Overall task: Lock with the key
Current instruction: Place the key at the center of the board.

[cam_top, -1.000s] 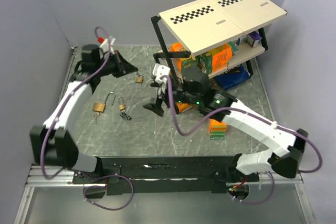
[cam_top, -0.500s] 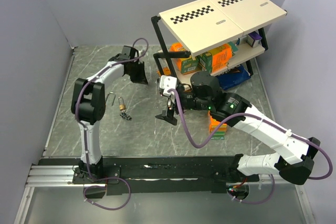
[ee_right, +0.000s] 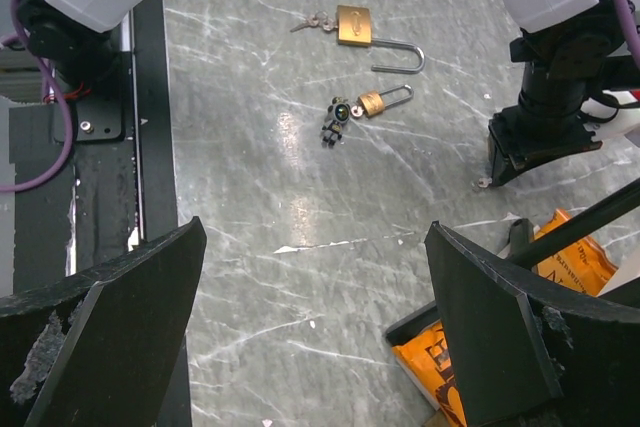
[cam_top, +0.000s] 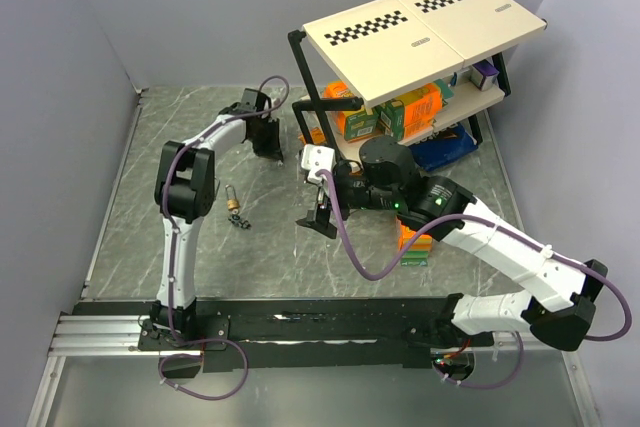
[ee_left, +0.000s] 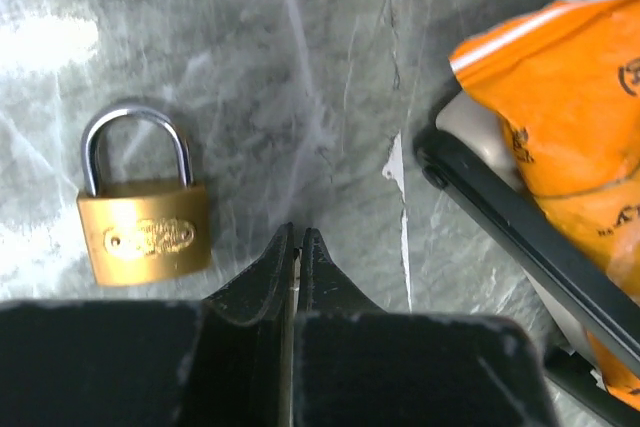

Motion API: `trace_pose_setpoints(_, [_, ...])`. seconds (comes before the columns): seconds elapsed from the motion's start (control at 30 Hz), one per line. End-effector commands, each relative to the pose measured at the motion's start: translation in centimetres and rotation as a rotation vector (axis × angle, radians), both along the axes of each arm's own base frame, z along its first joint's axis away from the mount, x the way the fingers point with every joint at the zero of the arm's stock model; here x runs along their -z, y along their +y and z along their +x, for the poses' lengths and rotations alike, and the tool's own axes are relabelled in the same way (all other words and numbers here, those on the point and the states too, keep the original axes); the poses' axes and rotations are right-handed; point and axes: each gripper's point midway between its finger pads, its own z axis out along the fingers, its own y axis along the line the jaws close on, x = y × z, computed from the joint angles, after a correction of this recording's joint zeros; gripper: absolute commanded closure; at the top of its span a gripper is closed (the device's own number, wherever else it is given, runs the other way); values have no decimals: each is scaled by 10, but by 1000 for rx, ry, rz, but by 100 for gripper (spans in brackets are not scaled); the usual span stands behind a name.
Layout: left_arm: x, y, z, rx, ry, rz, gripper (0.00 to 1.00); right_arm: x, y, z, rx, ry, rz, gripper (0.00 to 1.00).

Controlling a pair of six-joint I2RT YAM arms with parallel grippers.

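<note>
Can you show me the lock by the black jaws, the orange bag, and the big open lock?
closed padlock (ee_left: 145, 239), left wrist view, on its brass body.
orange bag (ee_left: 560, 117), left wrist view, on its printed front.
big open padlock (ee_right: 355, 25), right wrist view, on its brass body.

**Robot body.** Left arm (cam_top: 218, 130) and right arm (cam_top: 505, 247): white link shells between black cylindrical joints. A purple cable (cam_top: 345, 237) trails along each arm and loops at 6 o'clock beneath the black base rail (cam_top: 320, 322). Green indicator lights (cam_top: 397, 203) glow on the right arm. Left end effector (ee_left: 298, 242): black tapered fingers (ee_left: 255, 287). Right end effector (ee_right: 315, 232): broad black wedge-shaped fingers (ee_right: 110, 327), scuffed grey at the edges.
</note>
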Motion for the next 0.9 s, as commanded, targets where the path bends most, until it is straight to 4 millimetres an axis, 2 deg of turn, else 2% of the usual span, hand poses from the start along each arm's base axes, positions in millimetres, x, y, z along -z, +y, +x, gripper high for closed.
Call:
trace_pose_setpoints(0.0, [-10,-2,27,-3,-89,26,99,0,-1,2,4,-5,-1,0])
trace_pose_setpoints(0.27, [-6,-4,46,4,-125,42,98,2,-1,4,10,-2,-8,0])
trace_pose_setpoints(0.37, [-1,-2,47,8,-117,61,95,2,-1,5,12,-4,-7,0])
trace_pose_setpoints(0.47, [2,0,43,9,-108,68,84,2,0,6,13,-6,-8,0])
trace_pose_setpoints(0.6, [-3,2,40,6,-114,63,58,1,1,6,11,-7,-3,0])
trace_pose_setpoints(0.73, [-22,0,42,18,-146,50,50,0,3,7,12,-7,2,0])
trace_pose_setpoints(0.83, [-55,-1,45,21,-201,21,46,0,4,5,10,3,7,0])
trace_pose_setpoints(0.87, [-76,1,45,18,-234,9,46,-2,4,5,9,0,16,0])
